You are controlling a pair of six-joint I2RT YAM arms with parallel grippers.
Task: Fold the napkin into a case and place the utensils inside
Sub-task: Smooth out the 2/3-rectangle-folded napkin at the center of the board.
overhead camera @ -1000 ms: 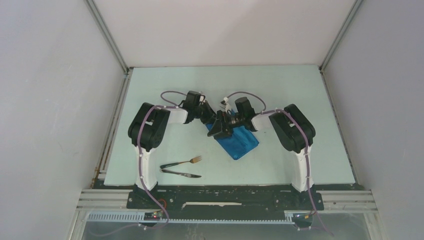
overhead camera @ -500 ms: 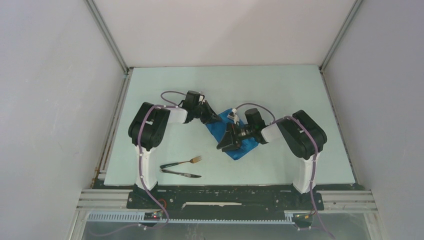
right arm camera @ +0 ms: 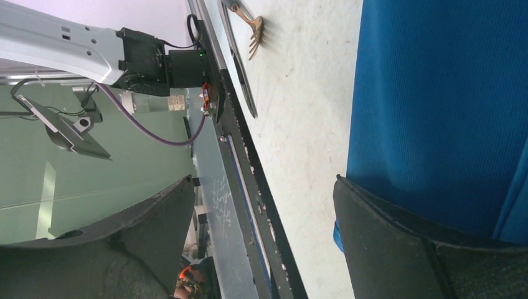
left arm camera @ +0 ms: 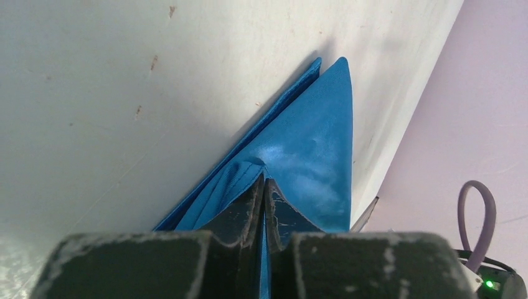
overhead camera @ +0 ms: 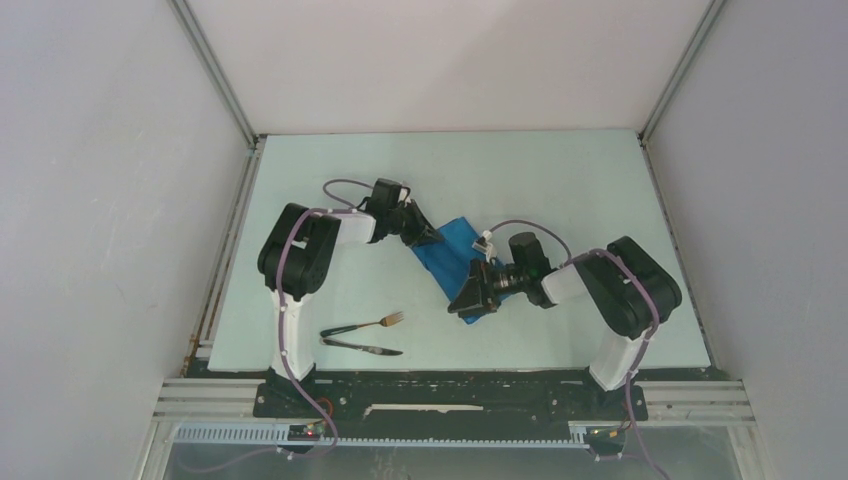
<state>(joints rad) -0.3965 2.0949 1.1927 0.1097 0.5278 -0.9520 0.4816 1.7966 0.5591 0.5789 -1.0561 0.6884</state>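
The bright blue napkin point(overhead camera: 455, 262) lies folded into a narrow strip in the middle of the table, running from far left to near right. My left gripper point(overhead camera: 432, 240) is shut on its far end; in the left wrist view the cloth point(left arm camera: 308, 143) is pinched between the closed fingers. My right gripper point(overhead camera: 472, 298) is open at the strip's near end, one finger point(right arm camera: 398, 243) lying over the blue cloth point(right arm camera: 436, 106). The fork point(overhead camera: 375, 323) and the dark knife point(overhead camera: 362, 347) lie near the front left; the fork's tines point(right arm camera: 254, 34) show in the right wrist view.
The pale table point(overhead camera: 560, 180) is walled at the back and both sides. A black and aluminium rail point(overhead camera: 450, 395) runs along the front edge by the arm bases.
My right arm has drawn back toward the front right, sliding its gripper along the strip from the far end to the near end. The left gripper stays shut on the cloth.
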